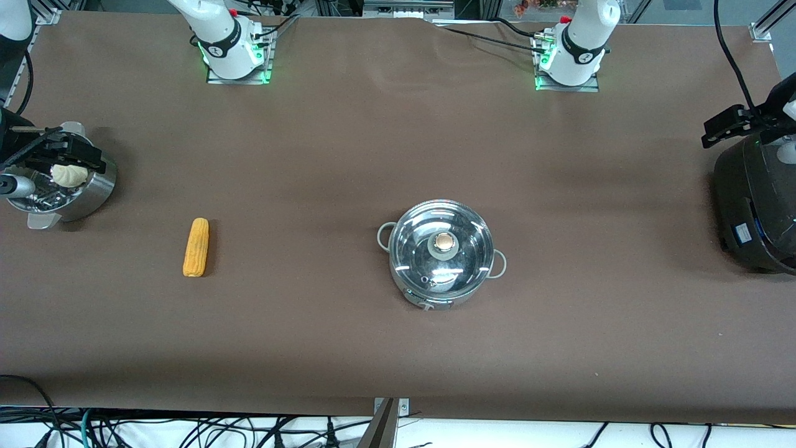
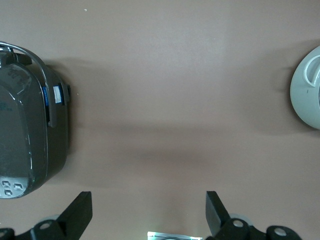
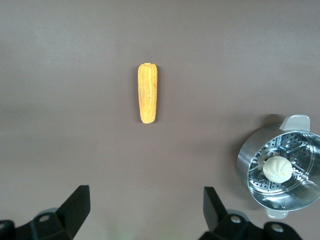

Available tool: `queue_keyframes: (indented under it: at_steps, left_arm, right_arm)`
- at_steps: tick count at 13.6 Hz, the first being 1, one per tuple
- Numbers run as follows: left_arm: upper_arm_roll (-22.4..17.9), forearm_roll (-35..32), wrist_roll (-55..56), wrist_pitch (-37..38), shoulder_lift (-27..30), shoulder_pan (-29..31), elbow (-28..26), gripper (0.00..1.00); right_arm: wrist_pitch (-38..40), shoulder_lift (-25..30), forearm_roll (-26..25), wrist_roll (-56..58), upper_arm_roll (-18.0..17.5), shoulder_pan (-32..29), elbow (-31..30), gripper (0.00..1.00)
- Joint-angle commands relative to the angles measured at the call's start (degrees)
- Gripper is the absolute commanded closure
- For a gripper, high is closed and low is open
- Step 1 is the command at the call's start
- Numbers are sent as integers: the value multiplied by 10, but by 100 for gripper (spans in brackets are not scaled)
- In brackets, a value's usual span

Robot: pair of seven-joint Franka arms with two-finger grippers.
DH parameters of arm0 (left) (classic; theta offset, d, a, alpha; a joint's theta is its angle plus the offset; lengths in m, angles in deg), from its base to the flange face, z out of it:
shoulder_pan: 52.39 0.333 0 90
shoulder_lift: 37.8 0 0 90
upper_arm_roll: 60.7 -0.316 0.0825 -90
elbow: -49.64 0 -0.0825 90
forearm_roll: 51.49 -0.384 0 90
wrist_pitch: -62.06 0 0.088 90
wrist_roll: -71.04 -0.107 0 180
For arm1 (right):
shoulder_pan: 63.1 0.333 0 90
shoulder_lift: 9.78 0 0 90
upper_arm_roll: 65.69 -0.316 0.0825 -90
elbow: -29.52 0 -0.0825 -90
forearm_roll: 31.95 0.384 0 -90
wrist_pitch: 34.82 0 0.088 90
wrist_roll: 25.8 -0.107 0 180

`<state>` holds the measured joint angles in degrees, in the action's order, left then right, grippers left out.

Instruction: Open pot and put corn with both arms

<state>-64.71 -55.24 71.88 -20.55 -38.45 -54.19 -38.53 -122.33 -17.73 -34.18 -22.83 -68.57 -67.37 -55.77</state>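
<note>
The steel pot stands mid-table with its glass lid on and the tan knob on top. The corn lies on the brown table toward the right arm's end, and it also shows in the right wrist view. My right gripper hangs over the steamer pot, open and empty. My left gripper hangs by the rice cooker at the left arm's end, open and empty. Neither gripper touches the pot or the corn.
A steel steamer pot with a white bun stands at the right arm's end, seen too in the right wrist view. A black rice cooker stands at the left arm's end. A pale round object shows in the left wrist view.
</note>
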Motion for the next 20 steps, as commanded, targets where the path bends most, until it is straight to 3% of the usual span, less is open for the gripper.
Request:
queue_keyframes:
  at_steps: [1,20]
  left_arm:
    - [0,9,-21,7,-13,1,20,0]
    - [17,37,-20,29,-9,-6,30,0]
  right_arm:
    - [7,-10,-7,5,-1,1,21,0]
    - [3,-11,-8,5,0,1,26,0]
